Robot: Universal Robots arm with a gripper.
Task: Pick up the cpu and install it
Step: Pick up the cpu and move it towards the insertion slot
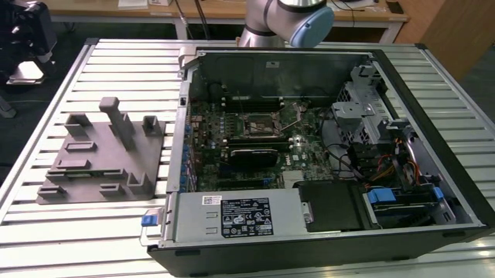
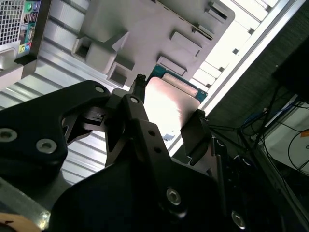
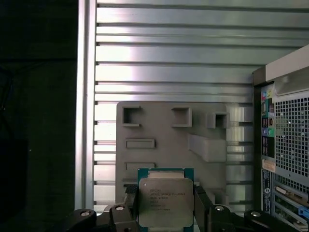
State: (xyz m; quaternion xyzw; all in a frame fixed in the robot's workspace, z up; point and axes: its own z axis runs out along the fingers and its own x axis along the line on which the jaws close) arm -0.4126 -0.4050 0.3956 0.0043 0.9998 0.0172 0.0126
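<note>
So the gripper (image 3: pixel 165 215) is clamped on the cpu (image 3: pixel 165 200) — black fingers (image 3: pixel 130 200) pinch two opposite edges, with the silver top (green rim around it) facing the camera in the first wrist view. Beyond it the grey fixture (image 3: pixel 171 140) lies on the slatted metal table (image 3: pixel 169 53). The open computer case (image 1: pixel 294 69) sits just beside the fixture — motherboard (image 1: pixel 232 139) exposed in the exterior view.

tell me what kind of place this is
Likely a robotics lab bench for computer assembly: an open computer case lies on a slatted metal table, a grey fixture sits beside it, and the hand grips a cpu.
</note>
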